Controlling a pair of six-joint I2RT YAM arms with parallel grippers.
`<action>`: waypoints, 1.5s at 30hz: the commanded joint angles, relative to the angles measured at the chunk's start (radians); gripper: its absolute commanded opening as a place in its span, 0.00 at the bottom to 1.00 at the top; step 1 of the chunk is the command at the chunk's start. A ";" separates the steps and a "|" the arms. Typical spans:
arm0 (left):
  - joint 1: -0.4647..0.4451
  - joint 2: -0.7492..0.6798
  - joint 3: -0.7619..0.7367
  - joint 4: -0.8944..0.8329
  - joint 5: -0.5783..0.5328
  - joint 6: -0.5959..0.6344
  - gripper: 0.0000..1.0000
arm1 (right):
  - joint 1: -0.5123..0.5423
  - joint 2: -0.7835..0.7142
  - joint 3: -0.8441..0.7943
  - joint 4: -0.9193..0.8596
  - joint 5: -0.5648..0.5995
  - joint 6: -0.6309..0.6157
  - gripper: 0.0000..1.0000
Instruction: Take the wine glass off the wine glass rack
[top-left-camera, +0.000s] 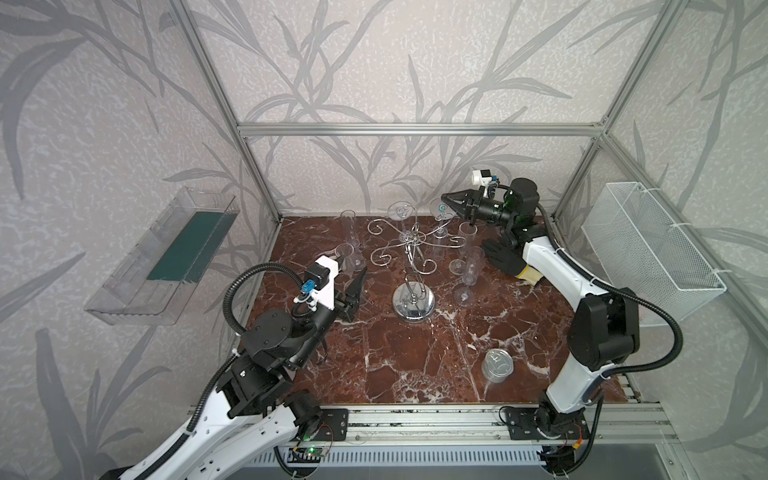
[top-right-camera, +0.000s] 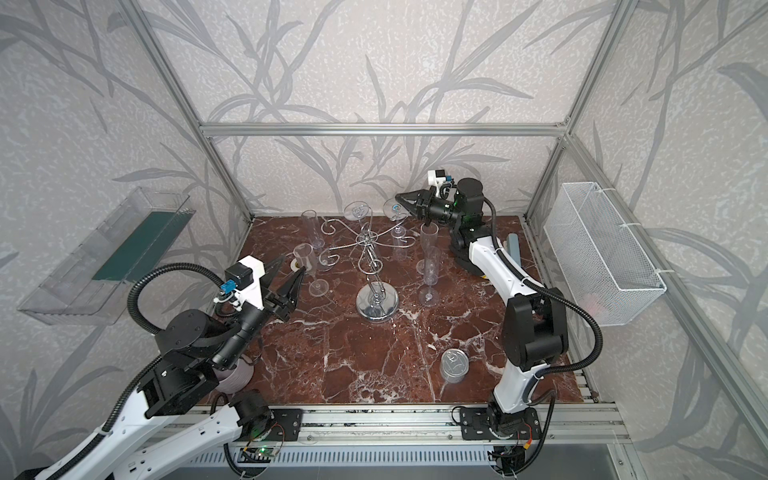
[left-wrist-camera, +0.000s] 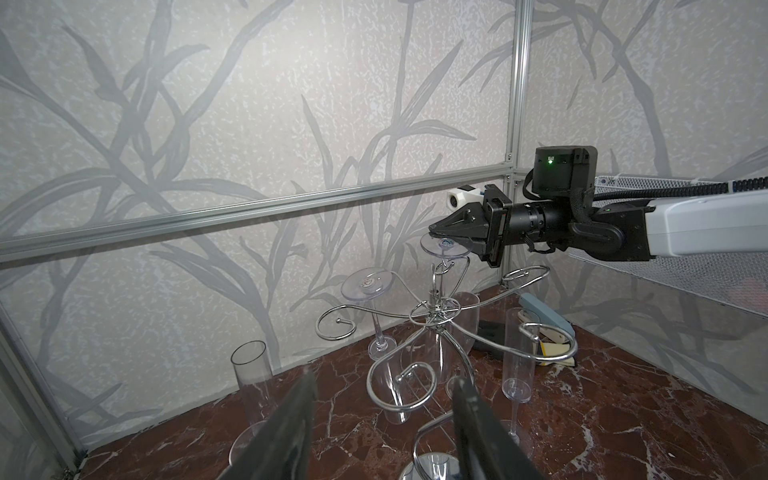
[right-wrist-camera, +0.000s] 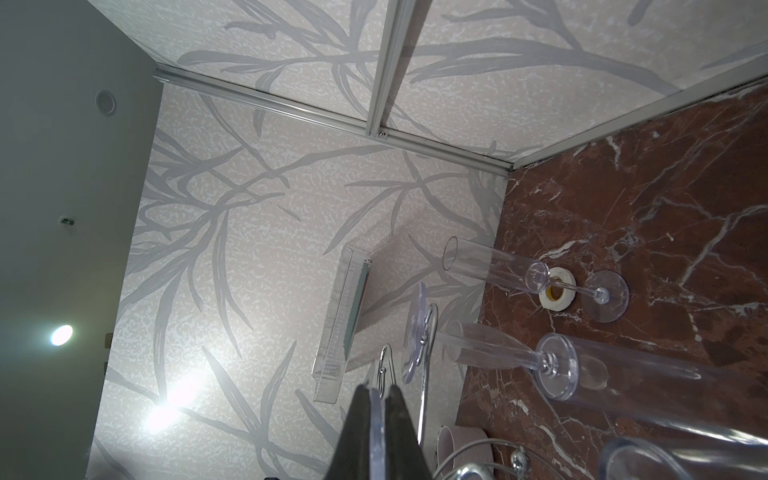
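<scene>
The wine glass (left-wrist-camera: 440, 248) hangs upside down at about one o'clock on the wine glass rack (top-left-camera: 409, 239), its stem apparently not yet out of the wire curl, so the removal looks started, not finished. The right gripper (left-wrist-camera: 434, 230) is pinched tight on the edge of its foot. A second glass (top-left-camera: 401, 211) hangs at twelve o'clock. At eight o'clock the left gripper (top-right-camera: 294, 263) hovers half-spread, holding nothing; flutes (top-left-camera: 471, 266) stand on the marble table (top-left-camera: 415, 365) around.
</scene>
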 joint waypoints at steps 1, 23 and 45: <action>0.001 -0.009 -0.011 -0.004 -0.017 -0.003 0.55 | -0.007 -0.048 0.001 0.050 0.008 0.008 0.00; 0.001 -0.002 -0.015 0.004 -0.010 -0.005 0.55 | -0.022 -0.144 -0.072 0.042 0.026 0.026 0.00; 0.001 -0.041 -0.034 -0.009 -0.019 -0.013 0.55 | 0.088 -0.097 0.004 0.000 0.053 -0.003 0.00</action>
